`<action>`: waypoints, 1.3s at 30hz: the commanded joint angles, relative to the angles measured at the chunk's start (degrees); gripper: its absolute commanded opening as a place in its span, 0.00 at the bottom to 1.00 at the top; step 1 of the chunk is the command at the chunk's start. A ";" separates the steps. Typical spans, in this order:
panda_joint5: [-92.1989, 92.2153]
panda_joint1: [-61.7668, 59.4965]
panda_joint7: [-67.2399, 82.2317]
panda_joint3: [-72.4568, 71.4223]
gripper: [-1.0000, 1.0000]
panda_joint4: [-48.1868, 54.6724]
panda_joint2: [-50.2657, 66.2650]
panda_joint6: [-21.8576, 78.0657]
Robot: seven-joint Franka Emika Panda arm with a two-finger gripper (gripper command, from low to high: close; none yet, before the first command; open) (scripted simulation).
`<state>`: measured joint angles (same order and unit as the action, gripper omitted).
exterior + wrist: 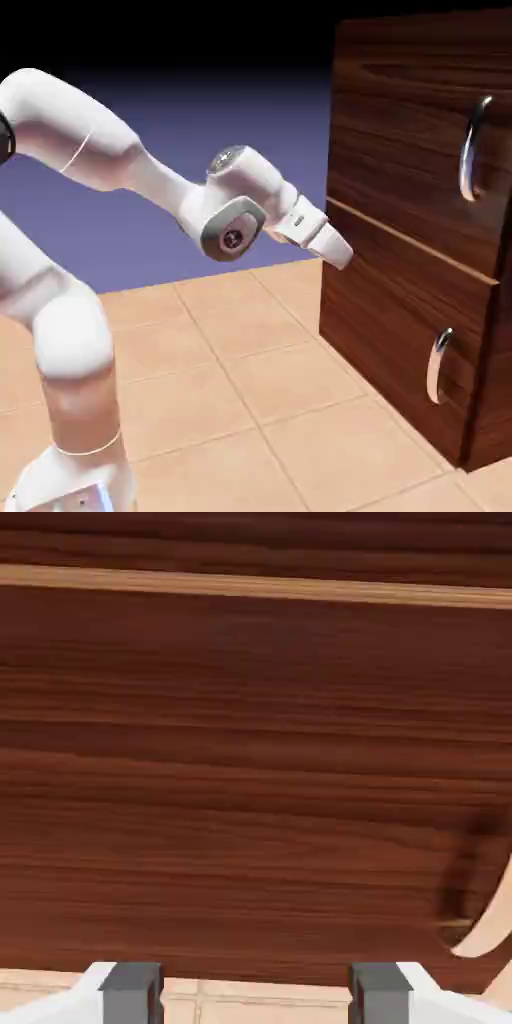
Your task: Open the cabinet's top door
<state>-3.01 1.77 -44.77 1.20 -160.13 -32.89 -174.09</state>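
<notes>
The cabinet (pixel 400 330), a large dark-brown wood-grain unit, stands ahead of the gripper (pixel 256 992) and extends above and below it. The top door (pixel 415 130) is the upper panel; it lies above the gripper's level and sits closed against the body. The lower panel (pixel 400 320) is in front of the gripper and fills most of the hand view. A light wood strip (pixel 256 587) separates the two panels and crosses the upper part of the hand view. The top door's handle (pixel 470 150), curved and silver, is positioned higher than the gripper and toward the exterior view's right, well apart from it. The lower handle (pixel 437 368) is located lower than the gripper, also toward the exterior view's right. The gripper is released: its two grey fingertips (pixel 132 994) are spread wide, with tiled floor visible between them. Nothing is held, and neither handle is touched.
</notes>
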 commanded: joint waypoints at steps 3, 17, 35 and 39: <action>-7.48 2.69 -5.76 2.99 0.50 2.17 -0.57 -0.22; -42.36 15.23 -32.63 16.93 0.50 12.32 -3.23 -1.24; -87.22 31.35 -67.17 34.86 0.50 25.35 -6.65 -2.54; -97.18 34.94 -74.84 38.84 0.50 28.25 -7.41 -2.83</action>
<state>-100.19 36.70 -119.61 40.04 -131.88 -40.30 -176.93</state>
